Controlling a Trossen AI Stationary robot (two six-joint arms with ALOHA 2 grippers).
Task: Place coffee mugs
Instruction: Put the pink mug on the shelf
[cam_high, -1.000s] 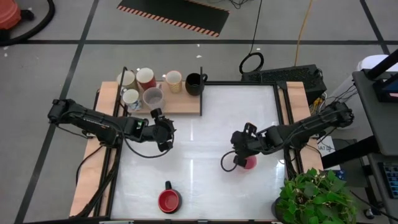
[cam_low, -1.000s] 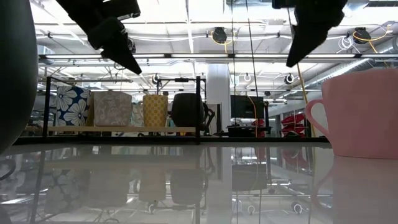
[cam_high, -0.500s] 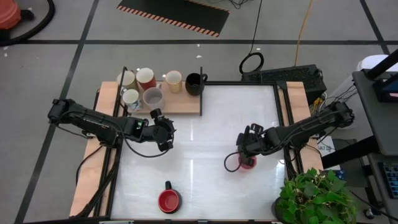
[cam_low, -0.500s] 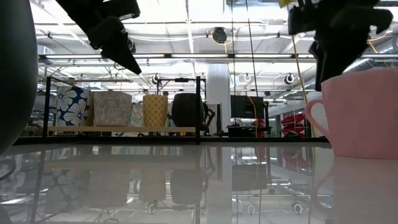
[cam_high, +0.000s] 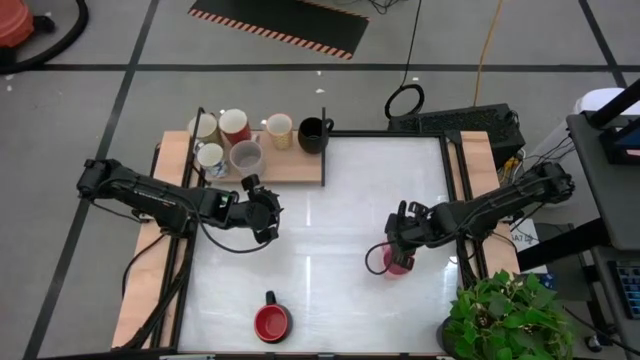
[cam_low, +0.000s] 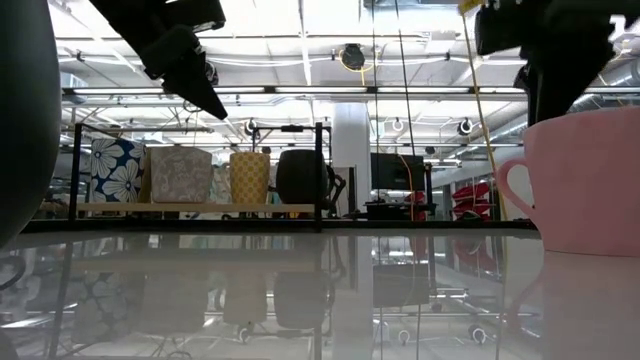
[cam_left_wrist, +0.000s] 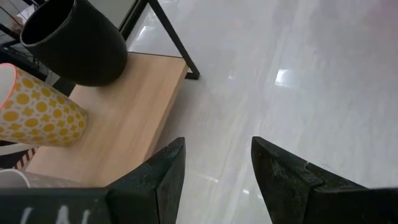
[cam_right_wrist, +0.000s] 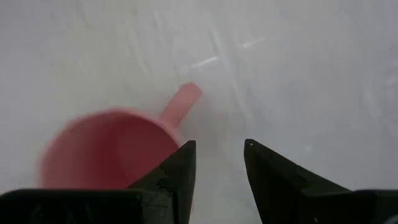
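Six mugs (cam_high: 240, 138) stand on the wooden shelf (cam_high: 290, 168) at the table's (cam_high: 330, 220) far left corner; that much looks done. Two remain: a red mug (cam_high: 272, 322) near the front edge and a pink mug (cam_high: 398, 262) under the right gripper (cam_high: 400, 236), jaws open, nothing held. The left gripper (cam_high: 262, 205) waits open beside the shelf.

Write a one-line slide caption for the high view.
Right gripper open over the pink mug; left gripper open beside the wooden shelf holding six mugs.
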